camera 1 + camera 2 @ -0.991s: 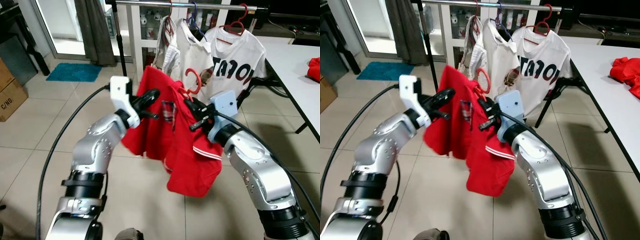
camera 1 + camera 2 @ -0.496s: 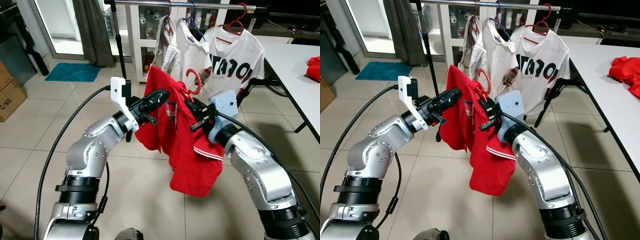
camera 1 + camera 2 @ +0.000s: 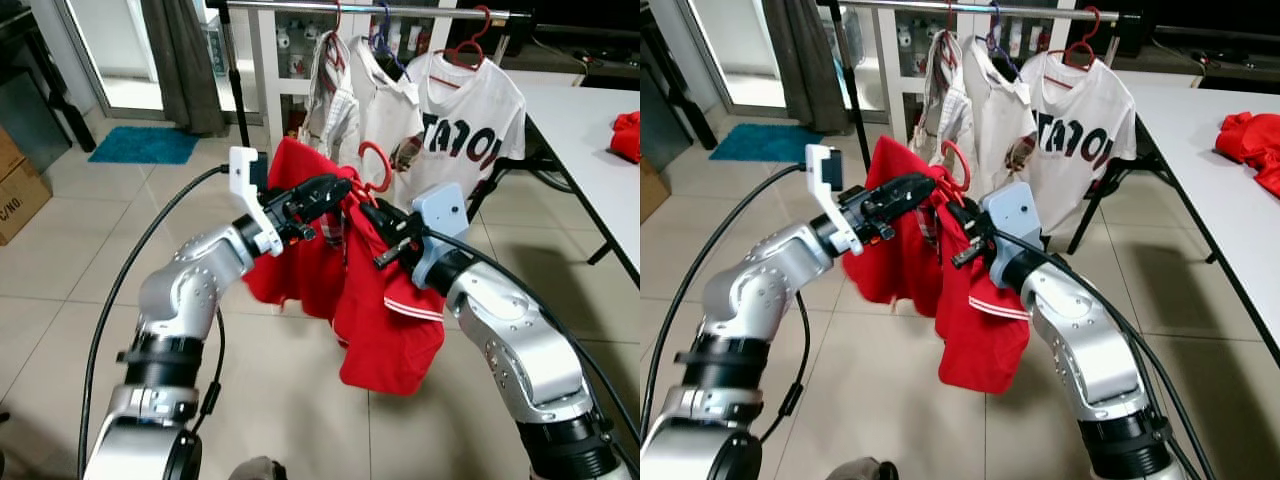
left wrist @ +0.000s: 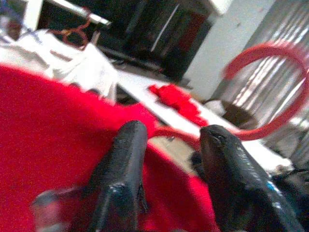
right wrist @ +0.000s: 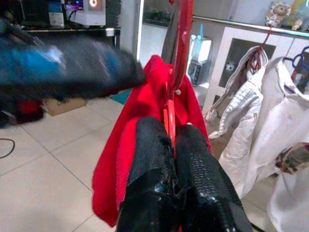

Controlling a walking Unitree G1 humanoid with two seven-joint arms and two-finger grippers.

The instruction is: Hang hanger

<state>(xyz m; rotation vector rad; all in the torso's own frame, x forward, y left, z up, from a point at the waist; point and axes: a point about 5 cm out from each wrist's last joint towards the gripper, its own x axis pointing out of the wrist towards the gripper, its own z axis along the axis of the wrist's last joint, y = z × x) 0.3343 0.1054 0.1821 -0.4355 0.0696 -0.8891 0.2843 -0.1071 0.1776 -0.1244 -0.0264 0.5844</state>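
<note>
Between right gripper (image 5: 171, 140) jaws — hanger (image 3: 378, 165).

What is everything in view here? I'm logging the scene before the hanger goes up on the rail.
Red shirt: one, red, on the red hanger, draped between both grippers.
Red hanger: one, red, hook sticking up above the shirt.
Clothes rail: one, silver, across the top, behind the arms.
Hung garments: three, mostly white, on the rail.
White table: one, at right.
Red cloth: one, on the table's far edge.
Blue mat: one, on the floor at far left.
Cardboard box: one, brown, left edge.
Left gripper: fingers apart at the shirt's collar.
Right gripper: closed on the hanger.
</note>
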